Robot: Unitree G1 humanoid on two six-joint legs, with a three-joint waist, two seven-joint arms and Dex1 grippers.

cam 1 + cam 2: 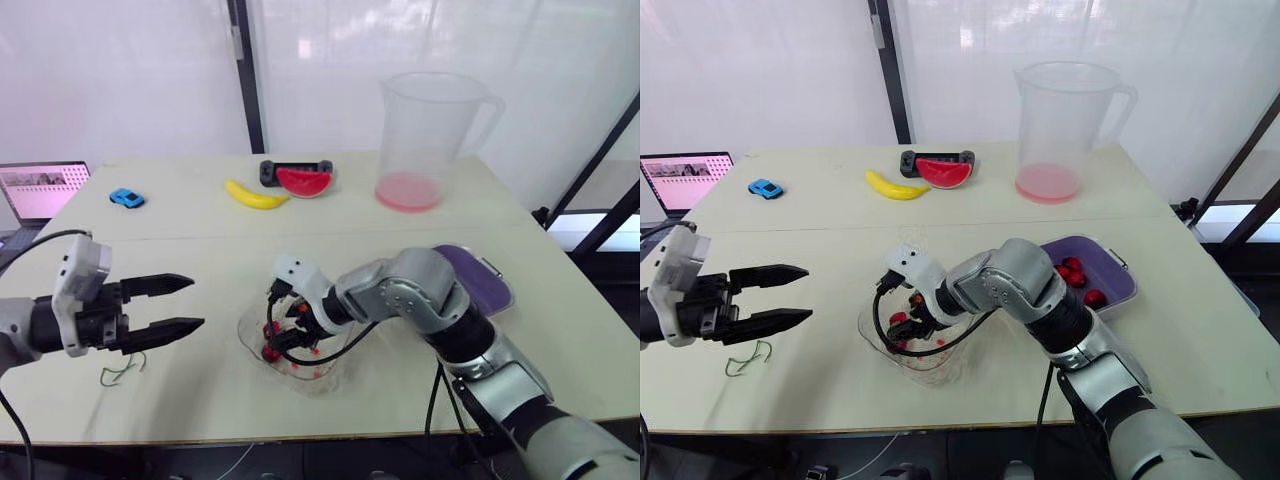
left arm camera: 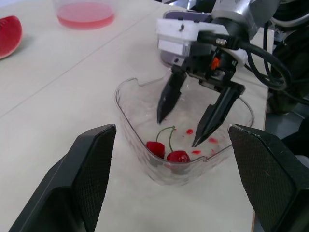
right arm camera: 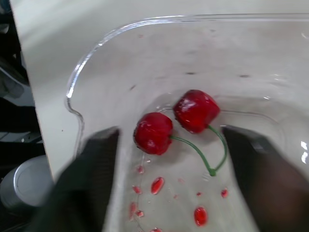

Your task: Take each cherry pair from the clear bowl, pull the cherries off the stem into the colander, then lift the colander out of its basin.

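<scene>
The clear bowl [image 1: 250, 335] stands near the table's front edge. One cherry pair [image 3: 153, 133] on a green stem lies in it among red juice spots. My right gripper [image 1: 285, 340] reaches down into the bowl, open, with its fingertips [image 2: 195, 144] just above and on either side of the pair, touching nothing. My left gripper [image 1: 185, 305] hovers open and empty over the table to the left of the bowl. The purple colander [image 1: 1120, 275] sits to the right behind my right arm and holds several loose cherries [image 1: 1095, 297].
Loose green stems [image 1: 122, 370] lie on the table under my left gripper. At the back stand a tall clear pitcher [image 1: 425, 130] with pink liquid, a watermelon slice [image 1: 303, 182], a banana [image 1: 255, 195], a blue toy car [image 1: 126, 198] and a laptop [image 1: 40, 190].
</scene>
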